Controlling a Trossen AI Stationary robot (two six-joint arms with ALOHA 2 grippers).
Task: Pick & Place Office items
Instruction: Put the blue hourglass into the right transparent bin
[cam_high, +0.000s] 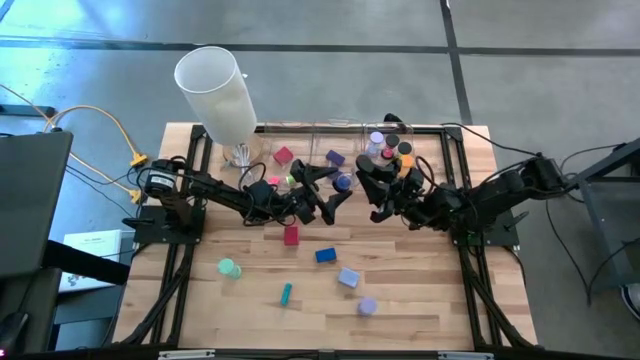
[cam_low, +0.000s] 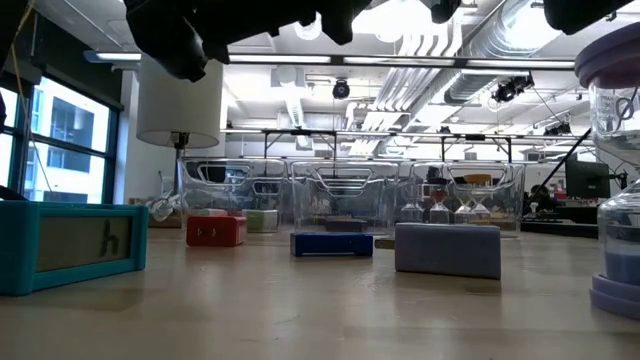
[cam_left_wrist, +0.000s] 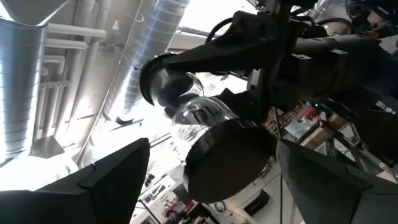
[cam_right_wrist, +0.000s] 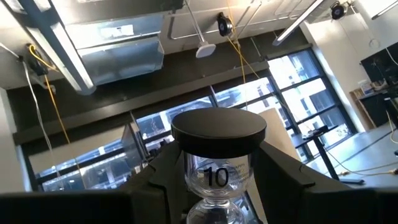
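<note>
Black-capped sand timer (cam_right_wrist: 217, 165) clenched between right gripper (cam_high: 378, 190) fingers, held aloft mid-table, left gripper (cam_high: 322, 190) spread wide just beside it, red block (cam_high: 291, 235) on wooden table (cam_high: 420, 290).

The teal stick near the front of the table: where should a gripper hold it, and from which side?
Grip the teal stick across its narrow middle, coming straight down from above. It lies flat on the table, pointing roughly front to back, with bare wood on both long sides.
</note>
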